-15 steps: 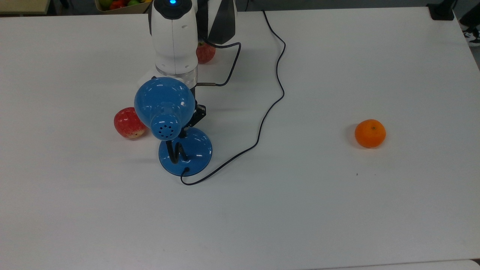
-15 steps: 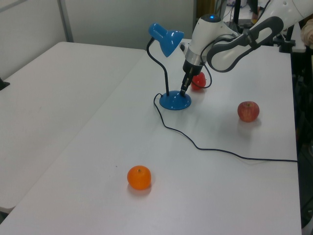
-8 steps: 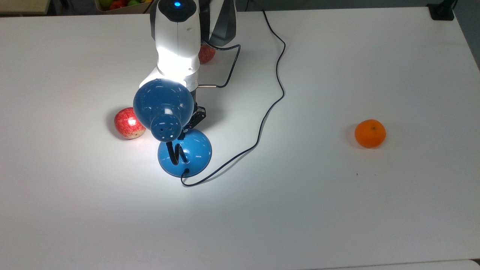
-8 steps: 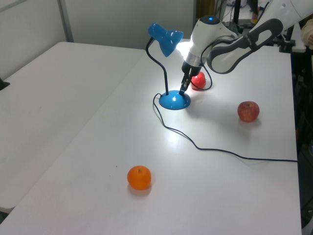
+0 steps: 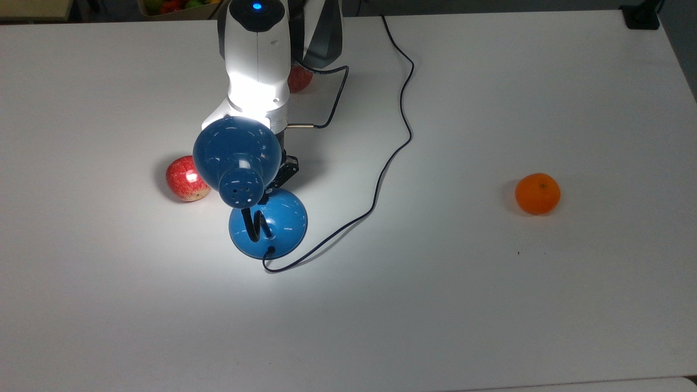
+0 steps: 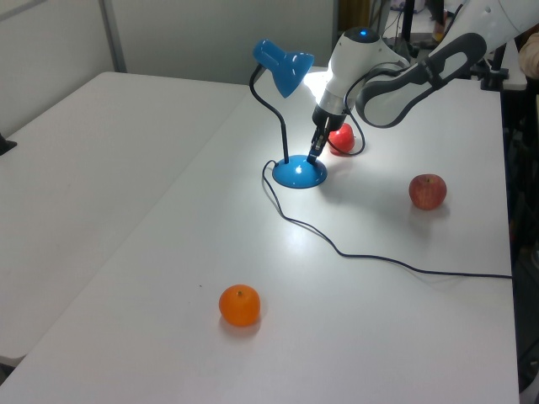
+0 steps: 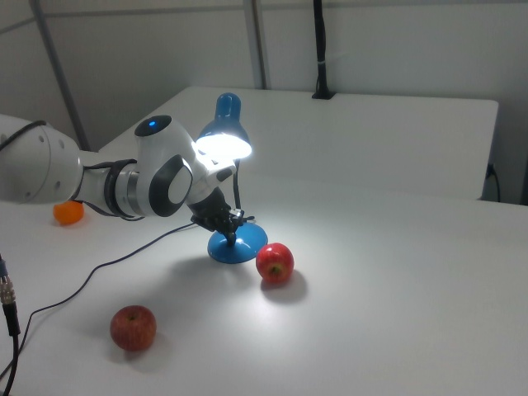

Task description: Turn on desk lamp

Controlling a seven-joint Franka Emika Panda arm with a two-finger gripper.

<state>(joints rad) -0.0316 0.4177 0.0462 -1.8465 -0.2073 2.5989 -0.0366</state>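
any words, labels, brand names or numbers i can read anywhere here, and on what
None: no readable text in any view.
Lamp: plain glossy blue shade and base, no label or brand to be seen.
Robot arm: white shell with a blue light on top, no lettering that can be read.
Two apples and the orange: no stickers visible.
Table: bare white, no markings.
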